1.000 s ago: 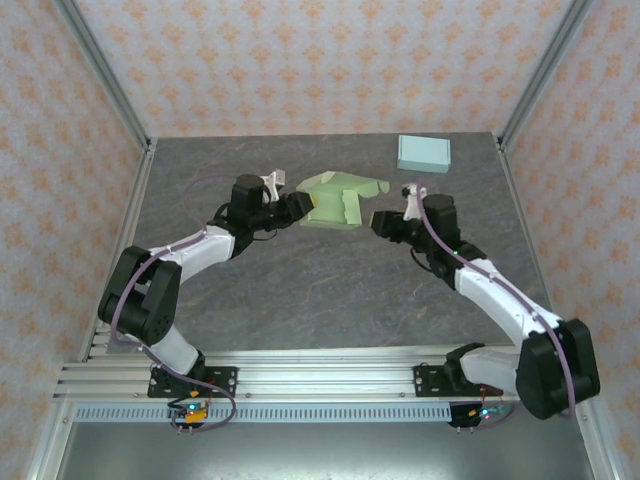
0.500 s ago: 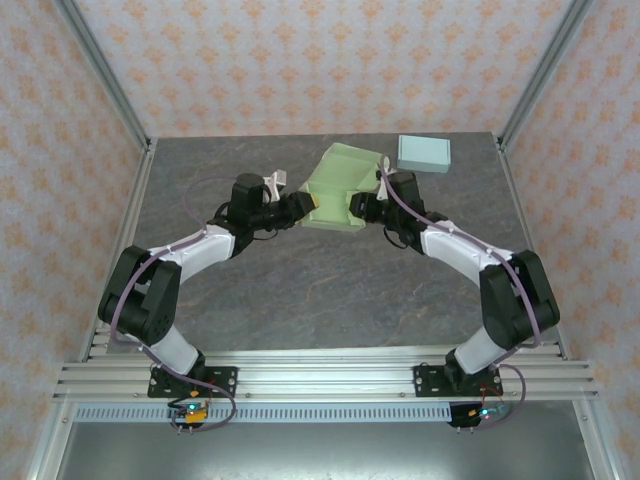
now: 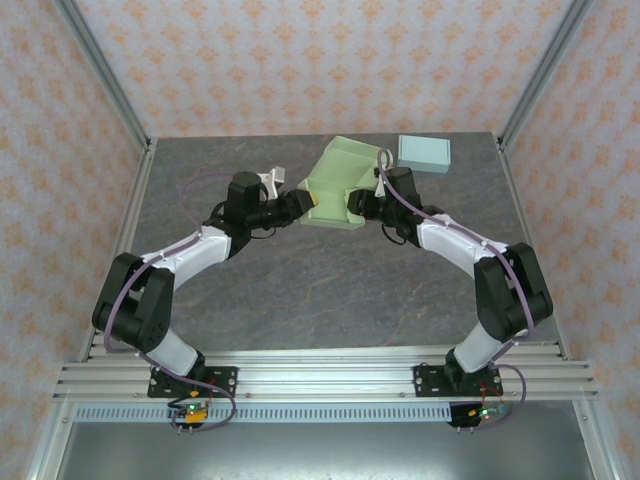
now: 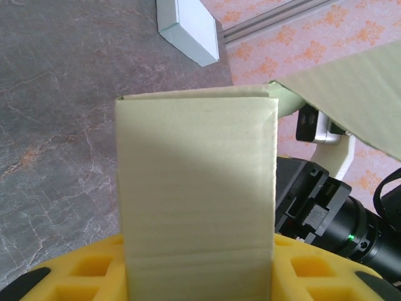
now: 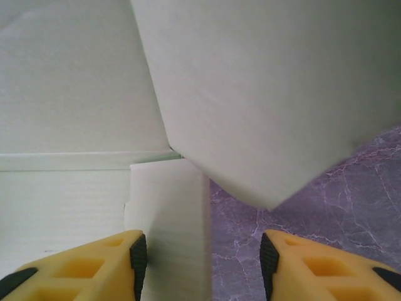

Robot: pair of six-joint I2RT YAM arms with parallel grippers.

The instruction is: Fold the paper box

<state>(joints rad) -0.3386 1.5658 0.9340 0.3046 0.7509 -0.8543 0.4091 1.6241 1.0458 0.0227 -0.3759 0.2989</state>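
Observation:
The pale green paper box [image 3: 338, 190] lies at the middle back of the table, with one large panel [image 3: 350, 160] tilted up. My left gripper [image 3: 308, 204] is at the box's left edge. In the left wrist view an upright flap [image 4: 194, 188] covers the gap between the yellow fingers [image 4: 75, 276], hiding how the jaws stand. My right gripper [image 3: 357, 205] is at the box's right edge. It stands open in the right wrist view [image 5: 200, 251], with a narrow flap [image 5: 169, 219] against the left finger and bare table beside the right one. The raised panel [image 5: 263, 94] hangs above.
A small light blue box [image 3: 424, 153] sits at the back right, also seen in the left wrist view [image 4: 191, 31]. The right arm's wrist camera [image 4: 326, 207] is close behind the flap. Metal frame posts and patterned walls bound the table [image 3: 300, 290].
The right arm swung in from the right to the box's right edge, and the box's large panel now spreads farther toward the back. The left arm stayed put.

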